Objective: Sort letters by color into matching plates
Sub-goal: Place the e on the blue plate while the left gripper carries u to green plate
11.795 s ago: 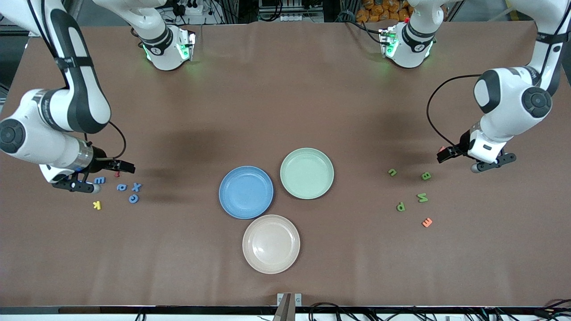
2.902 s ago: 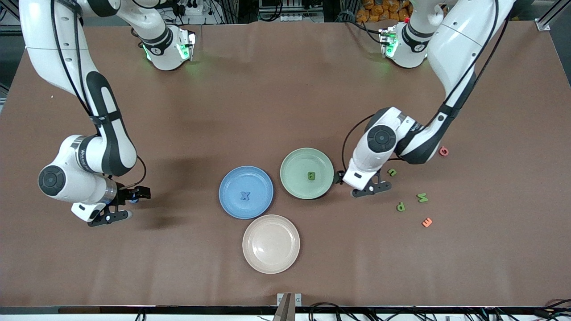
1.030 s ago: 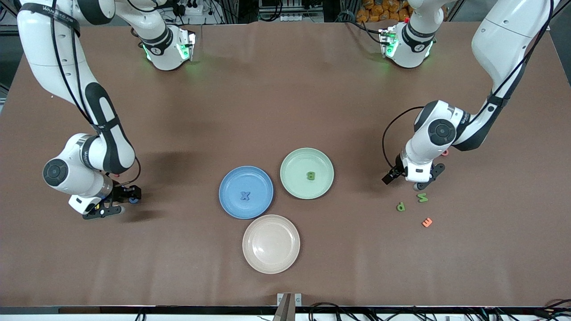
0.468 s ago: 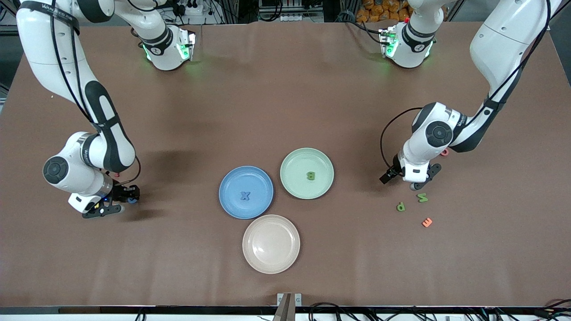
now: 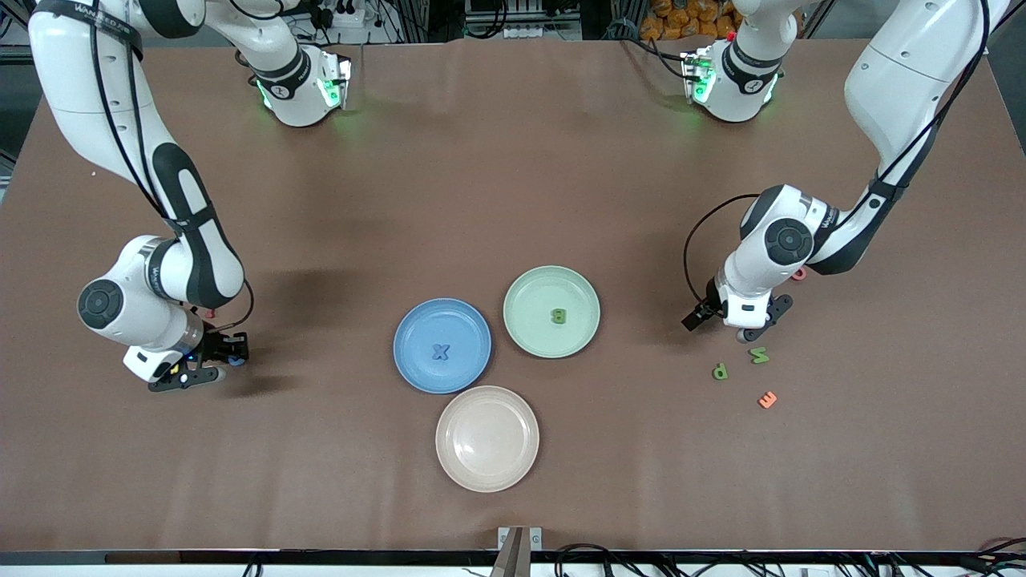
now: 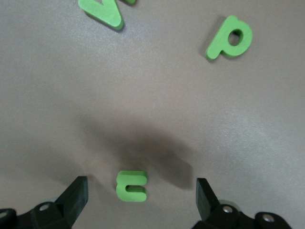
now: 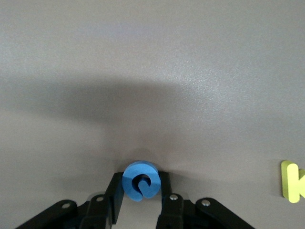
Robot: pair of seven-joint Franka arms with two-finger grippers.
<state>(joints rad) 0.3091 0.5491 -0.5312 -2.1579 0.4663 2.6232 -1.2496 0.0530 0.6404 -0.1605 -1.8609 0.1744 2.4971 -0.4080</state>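
The blue plate (image 5: 417, 324) holds a blue X (image 5: 439, 352), and the pale green plate (image 5: 529, 292) beside it holds a green B (image 5: 558, 316). At the right arm's end of the table, my right gripper (image 5: 231, 353) (image 7: 141, 188) is down at the table, shut on a round blue letter (image 7: 140, 181) (image 5: 235, 361). Toward the left arm's end, my left gripper (image 5: 741, 324) (image 6: 141, 187) hangs open low over a small green letter (image 6: 131, 186), which lies between its fingers untouched. A green P (image 5: 720, 371) (image 6: 230, 38) and another green letter (image 5: 758, 355) (image 6: 102, 12) lie nearer the front camera.
A beige plate (image 5: 487, 438) sits nearest the front camera, touching the blue one. An orange E (image 5: 767, 399) lies by the green letters; a red letter (image 5: 799, 275) peeks from under the left arm. A yellow K (image 7: 291, 187) and a red letter (image 5: 210, 314) lie near the right gripper.
The right gripper's fingers have closed in onto the round blue letter. The left gripper has shifted slightly and stays open over the small green letter.
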